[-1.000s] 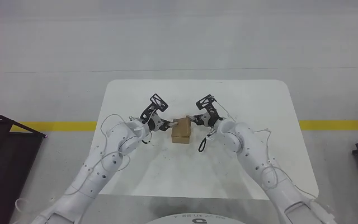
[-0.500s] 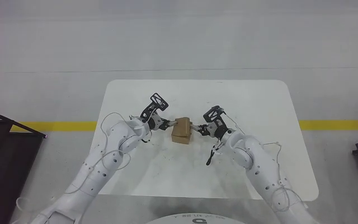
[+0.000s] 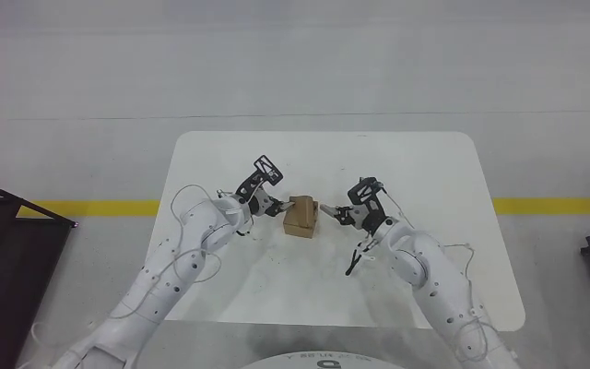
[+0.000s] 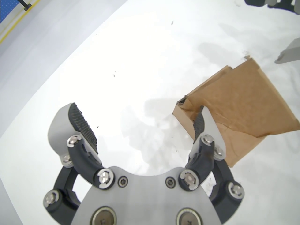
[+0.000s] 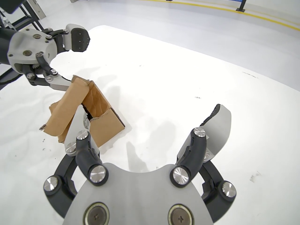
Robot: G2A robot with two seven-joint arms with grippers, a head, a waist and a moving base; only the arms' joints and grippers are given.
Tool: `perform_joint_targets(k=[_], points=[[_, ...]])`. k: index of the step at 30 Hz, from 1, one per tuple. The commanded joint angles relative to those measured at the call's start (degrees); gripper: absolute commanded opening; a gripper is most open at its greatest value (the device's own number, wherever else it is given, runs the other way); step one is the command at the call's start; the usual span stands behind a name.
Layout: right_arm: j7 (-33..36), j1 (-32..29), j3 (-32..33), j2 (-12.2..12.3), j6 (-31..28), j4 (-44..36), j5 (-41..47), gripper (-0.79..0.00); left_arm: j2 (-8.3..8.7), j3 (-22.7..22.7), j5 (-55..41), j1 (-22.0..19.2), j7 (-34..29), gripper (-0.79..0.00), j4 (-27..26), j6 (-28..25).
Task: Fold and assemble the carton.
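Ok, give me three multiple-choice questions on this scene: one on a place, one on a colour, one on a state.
1. Where on the table does the carton sit? A) at its edge B) mid-table, between left gripper and right gripper C) lifted above it
2. What colour is the carton? A) white B) blue C) brown
3. How is the left gripper? A) open B) shut on the carton C) shut, empty
Answers: 1 B, a gripper flanks each side; 2 C, plain brown cardboard; 3 A, its fingers stand wide apart.

My box (image 3: 299, 218) is plain brown, the table (image 3: 415, 166) white. My left pincer (image 4: 136, 107) is silver with black ribbed pads (image 4: 82, 125). A yellow stripe (image 3: 535, 205) crosses the grey floor (image 3: 277, 74).
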Motion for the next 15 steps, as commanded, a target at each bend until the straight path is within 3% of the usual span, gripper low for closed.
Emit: perform_joint_targets(k=[1,15], points=[[-0.67,-0.56,0.02,0.13,-0.65,-0.75,-1.01,0.0,-0.07,0.16,0.1,-0.09,-0.08,0.0,0.23,-0.07],[2.95,3.8,-3.47,-0.63,0.1,3.65,-0.09,0.0,-0.34,0.05,0.29,0.08,-0.3,0.0,0.06,-0.24]])
